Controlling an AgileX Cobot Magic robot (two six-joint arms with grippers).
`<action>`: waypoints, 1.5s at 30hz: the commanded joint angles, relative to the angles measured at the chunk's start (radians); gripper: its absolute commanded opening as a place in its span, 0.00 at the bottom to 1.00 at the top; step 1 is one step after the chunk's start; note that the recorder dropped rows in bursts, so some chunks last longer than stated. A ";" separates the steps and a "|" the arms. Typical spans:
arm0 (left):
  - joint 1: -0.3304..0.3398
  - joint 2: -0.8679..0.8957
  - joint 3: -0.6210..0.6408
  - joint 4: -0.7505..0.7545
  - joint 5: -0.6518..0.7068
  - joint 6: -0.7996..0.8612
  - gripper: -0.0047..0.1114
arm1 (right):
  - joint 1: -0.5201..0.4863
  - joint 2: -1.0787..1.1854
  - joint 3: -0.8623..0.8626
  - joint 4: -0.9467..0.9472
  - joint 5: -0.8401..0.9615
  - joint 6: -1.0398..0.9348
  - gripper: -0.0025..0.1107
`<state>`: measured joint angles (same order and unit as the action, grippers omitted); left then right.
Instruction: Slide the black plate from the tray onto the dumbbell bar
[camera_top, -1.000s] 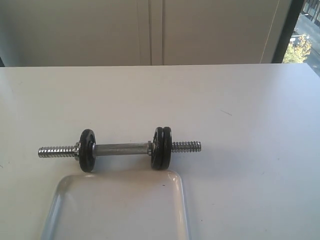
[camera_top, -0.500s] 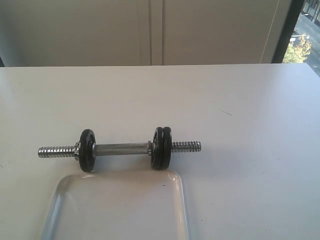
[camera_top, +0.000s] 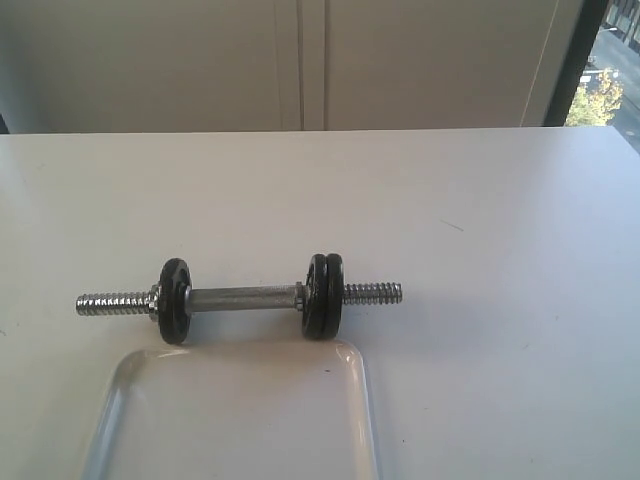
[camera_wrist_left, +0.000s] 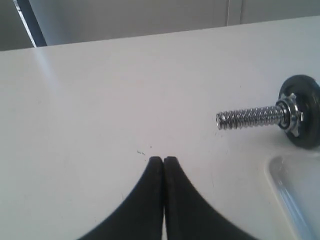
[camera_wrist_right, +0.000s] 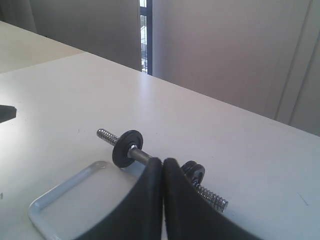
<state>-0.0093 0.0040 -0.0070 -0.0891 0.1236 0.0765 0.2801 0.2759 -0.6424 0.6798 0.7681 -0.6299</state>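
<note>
The dumbbell bar (camera_top: 245, 297) lies crosswise on the white table, chrome with threaded ends. One black disc (camera_top: 174, 300) sits on its left part and two black discs (camera_top: 324, 295) stand side by side on its right part. Which of them is the black plate I cannot tell. The tray (camera_top: 366, 410) lies just in front of the bar, and its visible part is bare. My left gripper (camera_wrist_left: 163, 159) is shut and empty over bare table, short of the bar's threaded end (camera_wrist_left: 250, 118). My right gripper (camera_wrist_right: 163, 161) is shut and empty, high above the table, well away from the bar (camera_wrist_right: 141, 155).
The white table (camera_top: 480, 200) stretches wide around the bar. A pale wall runs behind the table's far edge, with a window (camera_top: 600, 95) at the far right. Neither arm shows in the exterior view.
</note>
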 joint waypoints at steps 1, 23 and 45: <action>-0.005 -0.004 0.007 -0.022 0.091 0.008 0.04 | 0.003 -0.006 0.005 0.000 -0.012 0.004 0.02; -0.016 -0.004 0.007 -0.064 0.109 0.056 0.04 | 0.003 -0.006 0.005 0.000 -0.010 0.004 0.02; -0.015 -0.004 0.007 -0.062 0.105 0.056 0.04 | 0.003 -0.006 0.005 0.000 -0.010 0.004 0.02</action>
<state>-0.0181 0.0040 -0.0036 -0.1375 0.2306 0.1296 0.2801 0.2759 -0.6424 0.6798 0.7681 -0.6285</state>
